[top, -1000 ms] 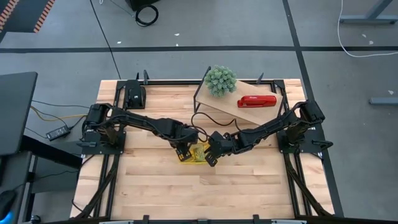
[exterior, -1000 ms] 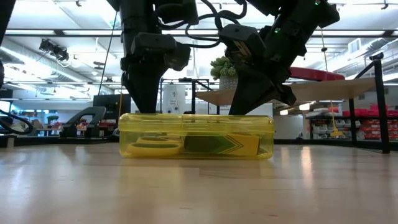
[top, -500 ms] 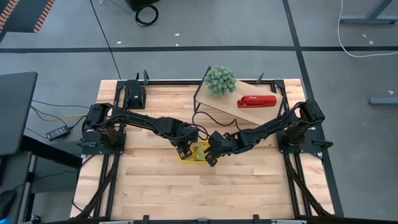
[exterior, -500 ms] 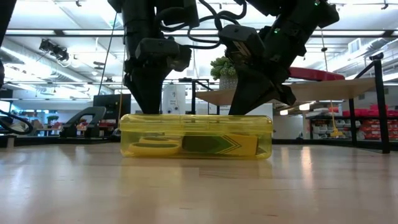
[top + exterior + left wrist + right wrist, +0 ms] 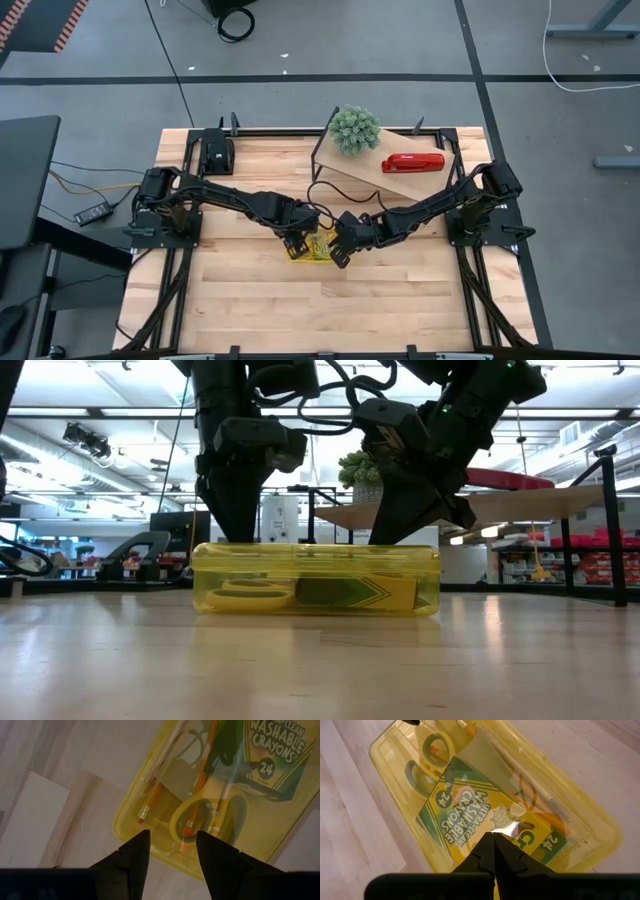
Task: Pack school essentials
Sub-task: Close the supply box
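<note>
Lying under both tools [image 5: 296,243] [image 5: 340,252], crayon box [image 5: 470,820] inside case [image 5: 315,579].

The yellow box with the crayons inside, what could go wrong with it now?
The yellow box sits closed on the table, with both grippers right above it. The right gripper, shut, hovers over the lid; pressing off-centre might tip or slide the box. The left gripper, open, sits over one end, so closing there could nudge it or jostle the crayon box and scissors inside.
</note>
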You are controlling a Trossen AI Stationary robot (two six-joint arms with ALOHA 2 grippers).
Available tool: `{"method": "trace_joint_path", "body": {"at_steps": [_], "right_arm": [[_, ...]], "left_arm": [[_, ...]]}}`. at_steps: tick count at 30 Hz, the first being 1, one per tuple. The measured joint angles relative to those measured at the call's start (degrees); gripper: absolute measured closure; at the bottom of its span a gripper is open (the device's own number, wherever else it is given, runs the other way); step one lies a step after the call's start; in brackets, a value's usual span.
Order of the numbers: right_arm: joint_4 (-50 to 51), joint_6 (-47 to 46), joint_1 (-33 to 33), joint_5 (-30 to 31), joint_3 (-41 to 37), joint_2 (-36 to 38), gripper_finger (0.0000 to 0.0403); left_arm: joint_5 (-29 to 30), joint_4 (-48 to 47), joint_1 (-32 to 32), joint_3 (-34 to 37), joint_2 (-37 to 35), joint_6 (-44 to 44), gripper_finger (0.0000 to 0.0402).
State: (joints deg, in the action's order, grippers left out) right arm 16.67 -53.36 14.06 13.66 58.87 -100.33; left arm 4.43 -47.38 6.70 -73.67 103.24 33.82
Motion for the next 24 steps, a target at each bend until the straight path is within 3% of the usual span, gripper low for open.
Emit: {"method": "trace_joint_path", "body": {"at_steps": [24], "right_arm": [[-0.03,0.00,0.00,0.42,0.00,0.00,0.0397]], "left_arm": [[-0.89,-0.67,0.00,0.07,-0.43,1.84,0.0230]]}}
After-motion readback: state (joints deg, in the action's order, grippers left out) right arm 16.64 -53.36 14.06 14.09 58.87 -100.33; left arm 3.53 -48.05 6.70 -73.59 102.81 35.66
